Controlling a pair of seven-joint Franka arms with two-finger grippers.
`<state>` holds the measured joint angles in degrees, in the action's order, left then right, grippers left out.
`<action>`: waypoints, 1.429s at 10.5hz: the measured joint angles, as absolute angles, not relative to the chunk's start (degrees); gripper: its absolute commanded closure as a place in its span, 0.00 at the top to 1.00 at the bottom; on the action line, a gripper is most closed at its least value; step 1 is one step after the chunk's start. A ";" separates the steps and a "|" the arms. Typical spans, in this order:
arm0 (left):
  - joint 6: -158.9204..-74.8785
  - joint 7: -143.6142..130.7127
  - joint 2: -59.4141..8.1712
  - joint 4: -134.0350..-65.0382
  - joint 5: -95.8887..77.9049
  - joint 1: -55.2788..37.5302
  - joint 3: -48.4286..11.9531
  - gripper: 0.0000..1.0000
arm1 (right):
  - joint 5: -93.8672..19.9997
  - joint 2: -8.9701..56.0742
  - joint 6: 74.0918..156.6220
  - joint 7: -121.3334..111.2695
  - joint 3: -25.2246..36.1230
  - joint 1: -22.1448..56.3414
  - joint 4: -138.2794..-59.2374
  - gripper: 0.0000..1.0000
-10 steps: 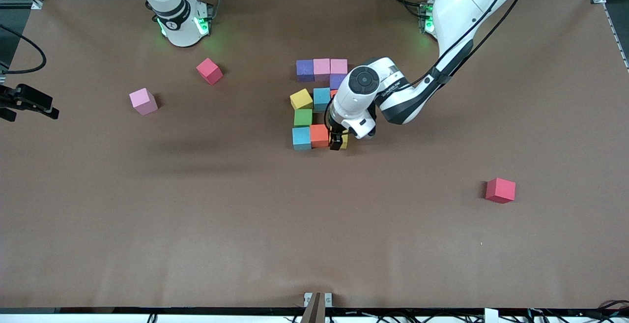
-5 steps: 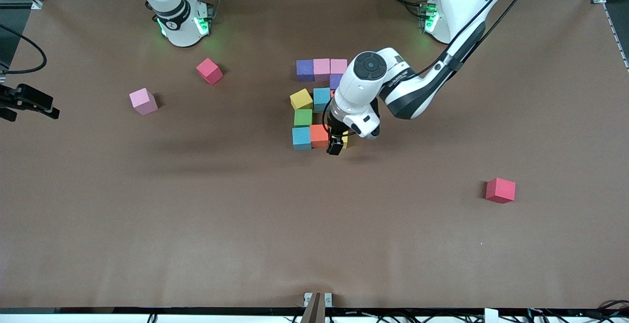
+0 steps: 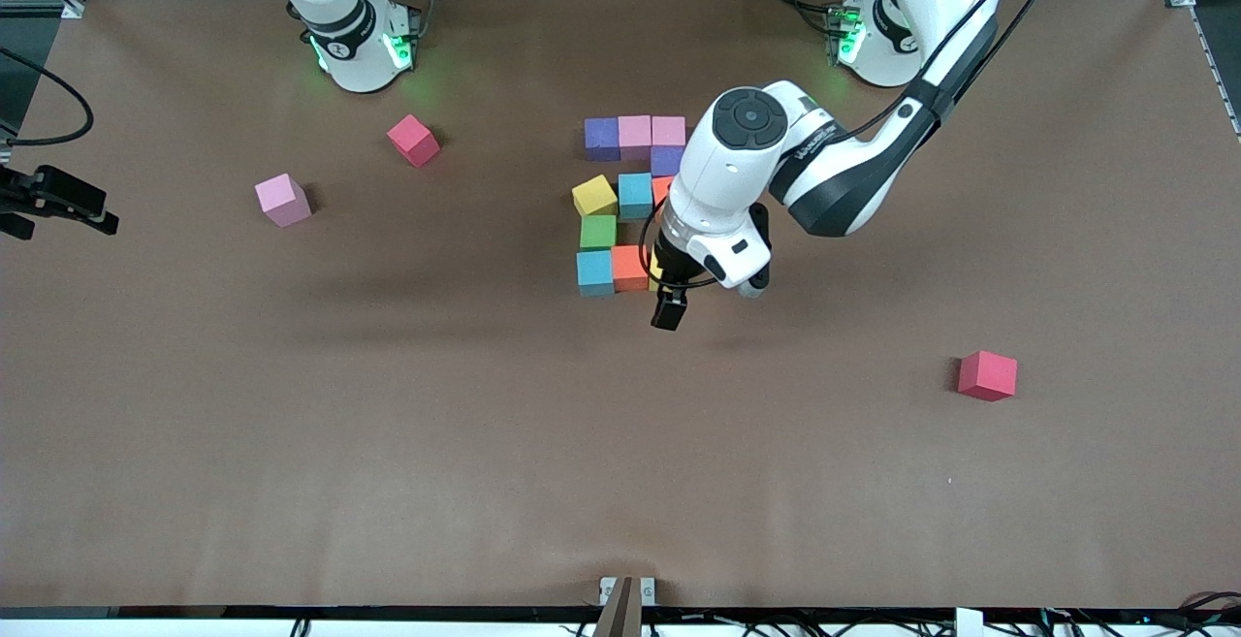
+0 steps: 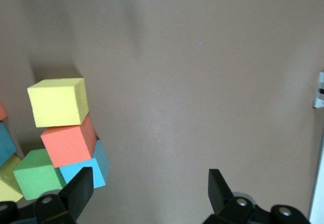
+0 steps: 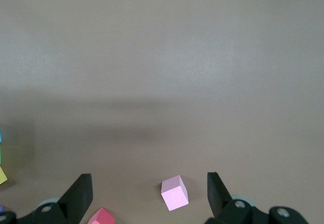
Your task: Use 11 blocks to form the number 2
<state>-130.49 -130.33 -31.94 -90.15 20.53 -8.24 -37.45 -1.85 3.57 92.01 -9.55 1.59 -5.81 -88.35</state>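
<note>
Blocks point(image 3: 630, 201) sat assembled beneath my left gripper point(image 4: 147, 191), which hung open and empty; rising straight clear seemed wisest. My right gripper point(image 5: 149, 193) waited, open.

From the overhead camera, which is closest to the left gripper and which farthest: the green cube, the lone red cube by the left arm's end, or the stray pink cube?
From the left gripper:
1. Green cube, in the digit.
2. Red cube, toward the left arm's end.
3. Pink cube, toward the right arm's end.

Blocks point(image 3: 620, 206) in purple, pink, sky-blue, yellow, green and orange; one loose pink cube point(image 3: 282, 200); two crimson-red cubes point(image 3: 413, 140); plain brown tabletop point(image 3: 388, 443); white arms with black grippers.
</note>
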 measured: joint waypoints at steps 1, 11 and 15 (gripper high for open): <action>-128.54 -126.89 -31.88 -88.71 20.54 -8.24 -37.45 1.00 | -1.85 3.57 92.00 -9.55 1.57 -5.81 -88.35 1.00; -113.11 -73.97 -25.16 -85.41 20.87 -0.66 -35.68 1.00 | -1.85 3.43 91.10 -9.55 1.39 -5.82 -88.16 1.00; -106.17 -55.83 -19.31 -85.25 15.86 1.80 -29.96 1.00 | -1.85 3.42 90.95 -9.55 1.56 -5.85 -88.15 1.00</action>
<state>-106.17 -55.83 -19.31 -85.25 15.86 1.80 -29.96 -1.85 3.42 90.95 -9.55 1.56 -5.85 -88.15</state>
